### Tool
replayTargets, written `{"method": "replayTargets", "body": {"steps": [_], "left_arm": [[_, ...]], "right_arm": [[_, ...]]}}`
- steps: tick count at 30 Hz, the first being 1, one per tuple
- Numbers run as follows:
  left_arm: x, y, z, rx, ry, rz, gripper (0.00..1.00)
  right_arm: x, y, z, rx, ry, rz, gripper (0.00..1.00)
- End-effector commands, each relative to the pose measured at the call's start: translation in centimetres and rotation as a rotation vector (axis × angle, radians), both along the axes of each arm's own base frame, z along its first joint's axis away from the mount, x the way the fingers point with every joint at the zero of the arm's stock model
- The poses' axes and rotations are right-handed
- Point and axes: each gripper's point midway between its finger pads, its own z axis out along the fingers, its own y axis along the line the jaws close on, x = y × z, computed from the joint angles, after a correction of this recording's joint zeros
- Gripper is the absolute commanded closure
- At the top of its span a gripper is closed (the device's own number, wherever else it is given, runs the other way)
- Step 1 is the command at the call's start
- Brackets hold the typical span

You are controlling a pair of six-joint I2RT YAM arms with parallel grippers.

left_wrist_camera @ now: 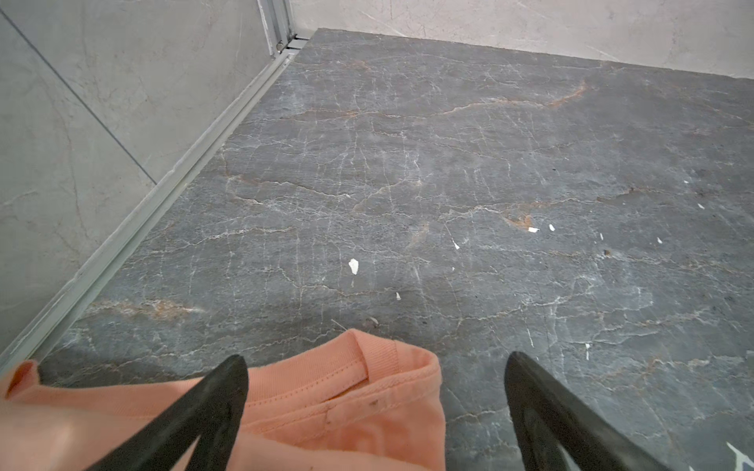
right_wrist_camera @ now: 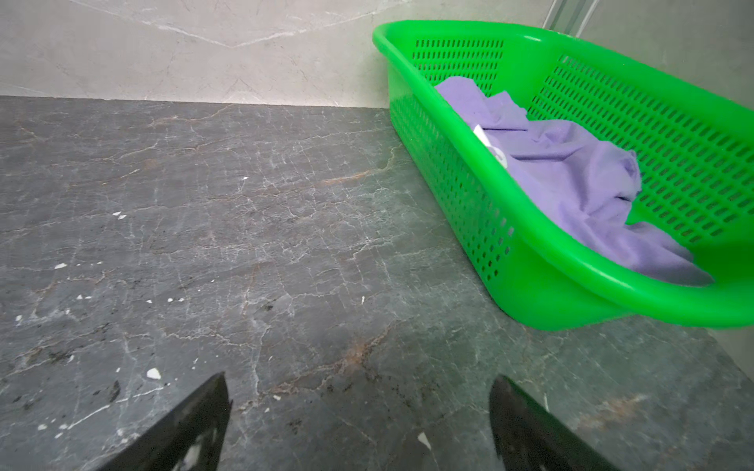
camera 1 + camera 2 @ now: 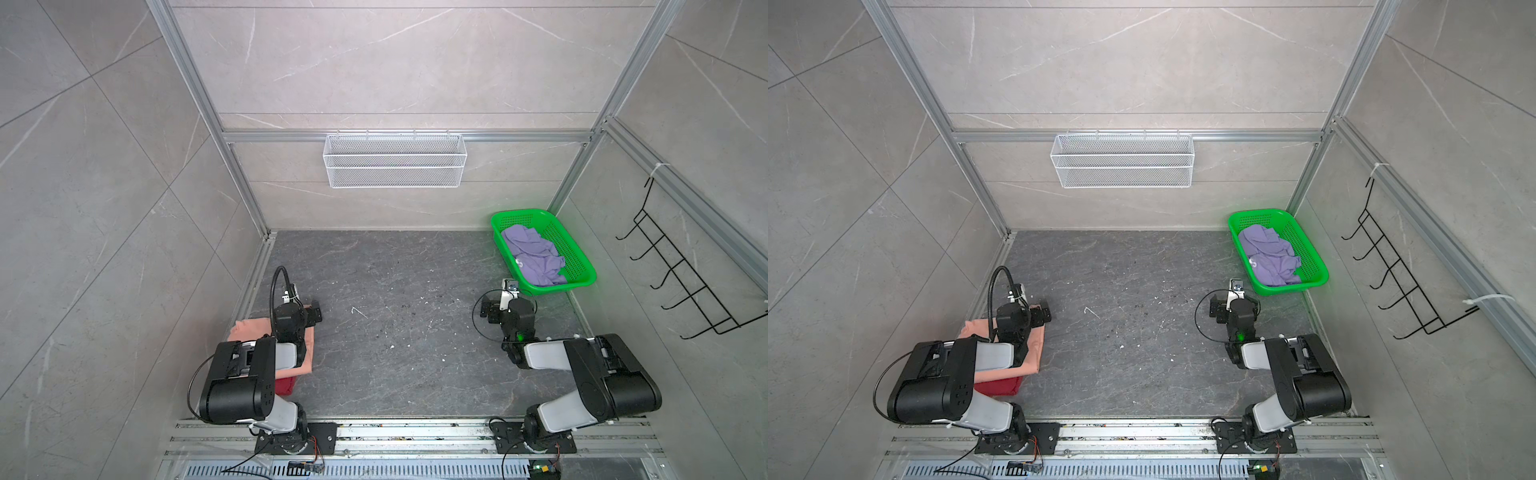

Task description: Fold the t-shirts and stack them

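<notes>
Left claw and right claw are hanging released, flanking the stone bench's open centre; crumpled lavender t-shirt is filling the perforated green basket, right.

Even diffuse light, soft shadows; wide-angle edge distortion; wrist views blur close.

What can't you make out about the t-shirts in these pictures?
- Dark red t-shirt: both top views, mostly buried under the peach t-shirt and left arm.
- Peach t-shirt: arm covers its middle in top views; left wrist view's edge crops it.
- Lavender t-shirt: crumpled in the green basket; white marking too folded to read.
</notes>
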Motion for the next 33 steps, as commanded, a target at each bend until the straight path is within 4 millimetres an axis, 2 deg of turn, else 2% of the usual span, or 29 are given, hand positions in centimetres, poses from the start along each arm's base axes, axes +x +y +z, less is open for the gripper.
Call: {"method": "replayTargets", "body": {"steps": [1, 33], "left_arm": [[1.23, -0.71, 1.6, 0.016, -0.051, -0.054, 0.0], [1.26, -0.72, 1.54, 0.014, -0.047, -0.054, 0.0]], "right_arm": [[0.63, 0.44, 0.76, 0.013, -0.024, 0.026, 0.0], [0.67, 0.57, 0.73, 0.018, -0.021, 0.032, 0.0]]}}
